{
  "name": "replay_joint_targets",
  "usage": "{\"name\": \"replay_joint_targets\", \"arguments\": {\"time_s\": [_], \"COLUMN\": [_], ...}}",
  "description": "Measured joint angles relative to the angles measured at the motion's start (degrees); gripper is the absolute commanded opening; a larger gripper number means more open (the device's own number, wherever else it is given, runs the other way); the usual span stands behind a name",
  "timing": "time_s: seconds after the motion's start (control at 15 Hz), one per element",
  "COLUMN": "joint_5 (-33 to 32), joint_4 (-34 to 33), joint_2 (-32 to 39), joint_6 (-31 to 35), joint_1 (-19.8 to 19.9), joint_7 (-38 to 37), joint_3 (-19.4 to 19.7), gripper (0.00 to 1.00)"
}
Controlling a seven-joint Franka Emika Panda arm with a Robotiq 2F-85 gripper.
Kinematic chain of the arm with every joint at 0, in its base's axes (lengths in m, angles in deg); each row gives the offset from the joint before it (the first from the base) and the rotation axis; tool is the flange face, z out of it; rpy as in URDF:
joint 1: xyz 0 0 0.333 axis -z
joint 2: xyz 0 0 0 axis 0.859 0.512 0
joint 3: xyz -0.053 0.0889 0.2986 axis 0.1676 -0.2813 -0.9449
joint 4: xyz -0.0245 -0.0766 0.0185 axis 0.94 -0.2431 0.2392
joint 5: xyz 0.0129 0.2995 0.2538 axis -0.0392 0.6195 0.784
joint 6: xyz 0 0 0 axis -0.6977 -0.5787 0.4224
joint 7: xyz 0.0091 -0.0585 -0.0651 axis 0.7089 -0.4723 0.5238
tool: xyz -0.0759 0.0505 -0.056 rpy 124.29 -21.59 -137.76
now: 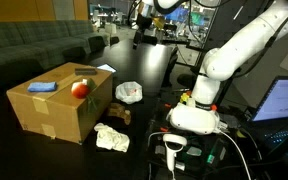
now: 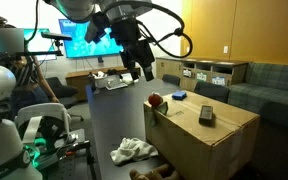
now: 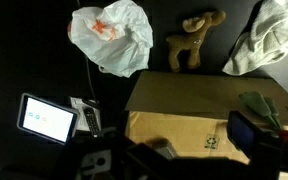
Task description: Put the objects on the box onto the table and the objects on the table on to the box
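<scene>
Box [image 1: 54, 112] stands on the table [image 1: 152, 72], toward the left in an exterior view.

On the box top, left to right:
- blue flat item [image 1: 42, 87] on the left part of the top
- red apple [image 1: 80, 89] to its right, near the box's right edge
- a dark flat item [image 2: 207, 115] also lies on the box top, further along from the apple; what it is cannot be told

On the table, right of the box:
- white plastic bag [image 1: 129, 92], just beside the box's right side, with something orange showing inside in the wrist view
- brown toy deer [image 3: 192, 50], just off the box edge, between the bag and the cloth
- white cloth [image 1: 111, 138], crumpled, near the box's front right corner

Robot base [image 1: 194, 115] is further right, well apart from the box.

Gripper [image 2: 136, 68] hangs high over the table, above and to one side of the box and well apart from it. It touches none of the items. Its jaws are spread wide with nothing between them. The wrist view looks down on the box edge, so the box lies below the gripper, offset to the side.
</scene>
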Motion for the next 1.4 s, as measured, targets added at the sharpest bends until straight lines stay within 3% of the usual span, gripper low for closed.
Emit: {"name": "replay_joint_targets", "arguments": {"time_s": [0.73, 1.13, 1.4], "joint_5": [0.00, 0.69, 6.21], "joint_4": [0.55, 3.35, 3.66], "joint_2": [2.07, 13.71, 22.65], "joint_6": [0.96, 10.93, 17.37], "joint_1": [-0.79, -4.97, -7.05], "joint_7": [0.01, 0.35, 4.21], "joint_3": [-0.06, -0.44, -0.20], "gripper": [1.00, 1.00, 1.00]}}
